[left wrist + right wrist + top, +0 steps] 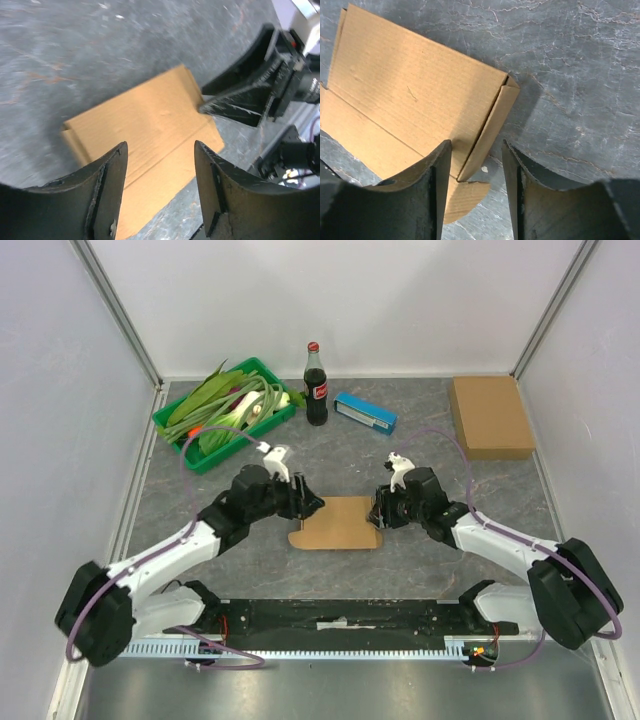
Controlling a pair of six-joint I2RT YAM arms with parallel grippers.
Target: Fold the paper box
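Observation:
The flat brown paper box lies on the grey table between the two arms. My left gripper is open at the box's left end; in the left wrist view the box lies beyond the open fingers. My right gripper is open at the box's right end. In the right wrist view the box has a raised side flap standing between the open fingers, touching neither clearly.
A green tray of vegetables, a cola bottle and a blue packet stand at the back. A stack of flat cardboard lies at the back right. White walls enclose the table.

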